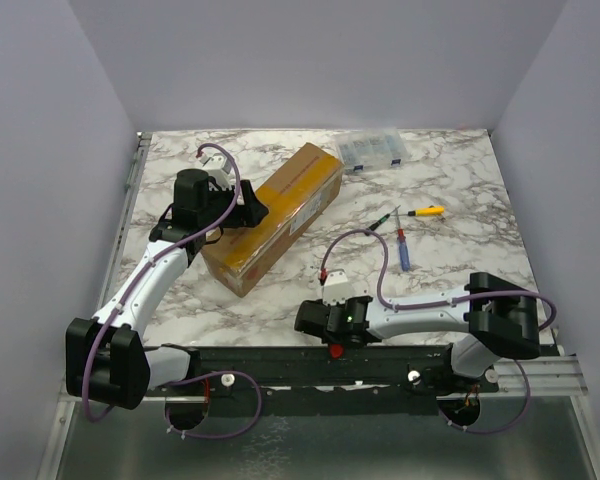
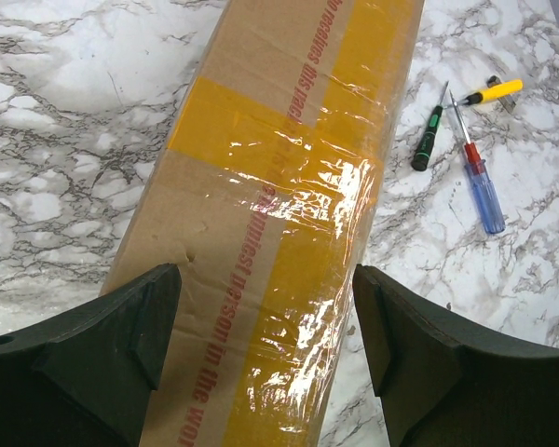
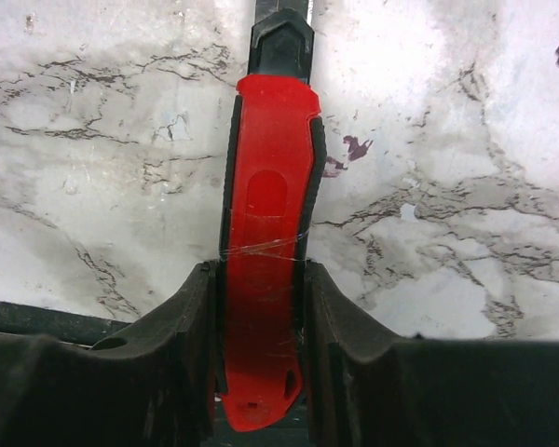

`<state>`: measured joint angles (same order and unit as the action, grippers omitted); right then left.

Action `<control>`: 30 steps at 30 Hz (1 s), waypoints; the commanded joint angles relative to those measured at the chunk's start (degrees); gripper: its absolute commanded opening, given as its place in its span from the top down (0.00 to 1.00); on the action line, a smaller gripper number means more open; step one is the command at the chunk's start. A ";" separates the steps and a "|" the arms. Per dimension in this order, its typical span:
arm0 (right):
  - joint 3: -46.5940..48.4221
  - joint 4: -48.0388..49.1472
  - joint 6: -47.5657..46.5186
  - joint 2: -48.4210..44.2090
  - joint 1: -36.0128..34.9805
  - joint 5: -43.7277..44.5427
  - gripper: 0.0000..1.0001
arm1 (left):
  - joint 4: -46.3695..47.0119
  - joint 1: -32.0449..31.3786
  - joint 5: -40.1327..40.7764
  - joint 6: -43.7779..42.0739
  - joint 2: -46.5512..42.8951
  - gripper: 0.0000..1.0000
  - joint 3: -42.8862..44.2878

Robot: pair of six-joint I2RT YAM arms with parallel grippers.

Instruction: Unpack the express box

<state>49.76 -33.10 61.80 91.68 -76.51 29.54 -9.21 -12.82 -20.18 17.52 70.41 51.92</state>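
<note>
The express box (image 1: 280,215) is a long brown carton with yellow tape and red printing, lying diagonally on the marble table. My left gripper (image 1: 242,212) hangs open over its near half. In the left wrist view the box (image 2: 261,186) runs between the two spread fingers of that gripper (image 2: 265,279), which do not touch it. My right gripper (image 1: 315,320) is low at the table's near edge. In the right wrist view this gripper (image 3: 261,270) has both fingers pressed against the sides of a red utility knife (image 3: 270,186) with a black tip pointing away.
A clear plastic organiser case (image 1: 375,150) sits at the back right. A green screwdriver (image 1: 385,220), a yellow-handled one (image 1: 427,211) and a blue-handled one (image 1: 404,250) lie right of the box. A black rail (image 1: 280,360) runs along the near edge.
</note>
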 commanded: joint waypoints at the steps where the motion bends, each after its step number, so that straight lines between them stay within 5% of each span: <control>1: -0.18 -0.31 -4.85 -2.45 0.48 5.81 1.00 | 0.11 0.06 1.21 0.05 -0.01 0.18 0.18; 15: -11.49 26.41 -33.14 -22.75 2.55 -4.02 1.00 | 0.67 5.66 6.32 4.15 -3.20 0.19 -0.64; 23: -6.96 25.81 -36.75 -28.75 2.95 3.25 1.00 | 1.59 3.00 -11.28 21.51 -8.30 0.21 1.44; 30: -0.37 26.30 -37.74 -26.12 3.33 7.49 1.00 | 13.74 -5.11 -6.59 37.24 -20.14 0.21 -10.72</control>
<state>45.65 -9.02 26.22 64.36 -73.47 32.58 -5.56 -14.22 -26.98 41.89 56.64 48.71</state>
